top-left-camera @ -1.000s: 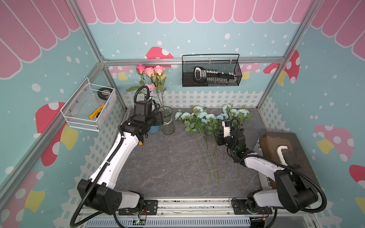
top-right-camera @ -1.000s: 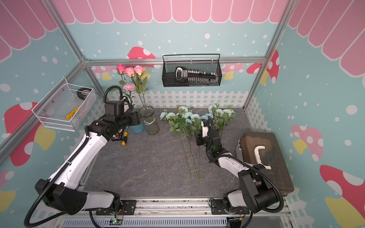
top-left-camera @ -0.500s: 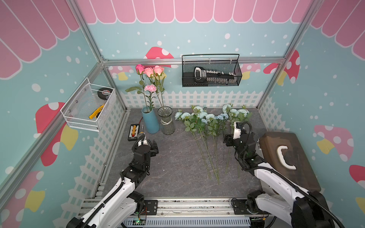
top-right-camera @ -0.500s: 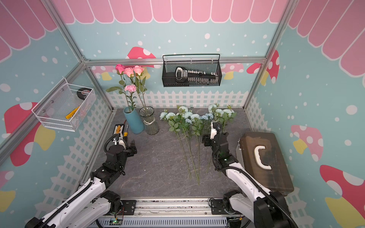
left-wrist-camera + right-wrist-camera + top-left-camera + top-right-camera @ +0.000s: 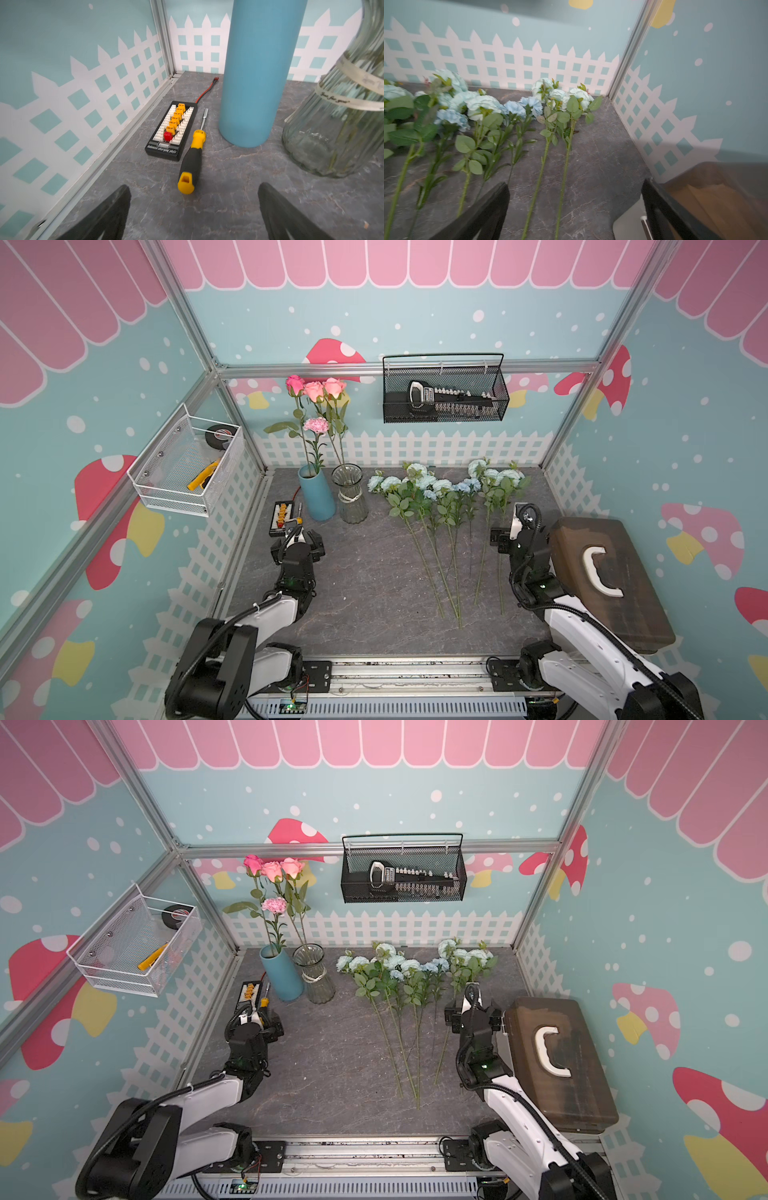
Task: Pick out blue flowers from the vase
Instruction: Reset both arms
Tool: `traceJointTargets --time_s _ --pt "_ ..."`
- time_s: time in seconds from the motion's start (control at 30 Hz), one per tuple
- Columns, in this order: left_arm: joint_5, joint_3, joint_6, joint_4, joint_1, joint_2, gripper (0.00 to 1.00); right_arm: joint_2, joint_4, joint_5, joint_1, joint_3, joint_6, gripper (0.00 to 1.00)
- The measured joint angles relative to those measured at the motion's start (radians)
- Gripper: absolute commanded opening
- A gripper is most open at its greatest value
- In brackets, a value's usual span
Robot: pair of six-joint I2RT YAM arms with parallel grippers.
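**Blue flowers** (image 5: 441, 486) – all lie flat in a row on the surface (image 5: 365, 572), right of the glass vase (image 5: 351, 497), blooms far, stems near.

**Vase** – holds only stems of the pink roses (image 5: 316, 389); no blue is left in it, so the picking looks done.

**Change** – a second ago the left arm reached at the vases and the right hung over the stems. Now the left is drawn back near, and the right has moved right, toward the brown case.

**Left hand** (image 5: 302, 537), **right hand** (image 5: 515, 531) – spread wide, empty.

**Writing** – the vase ribbon (image 5: 336, 97) reads roughly "Just for you". The lettering on the board (image 5: 168, 133) is too blurred to read.
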Motion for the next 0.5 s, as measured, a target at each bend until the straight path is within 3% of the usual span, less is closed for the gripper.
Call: traceJointTargets --time_s 0.17,0.5 --pt "0.035 0.000 0.026 0.254 0.006 0.250 0.96 0.145 0.150 -0.001 -0.090 -0.074 -0.012 0.99" --pt "0.072 0.023 0.029 0.298 0.019 0.255 0.96 0.378 0.622 -0.005 -0.193 -0.145 0.000 0.99"
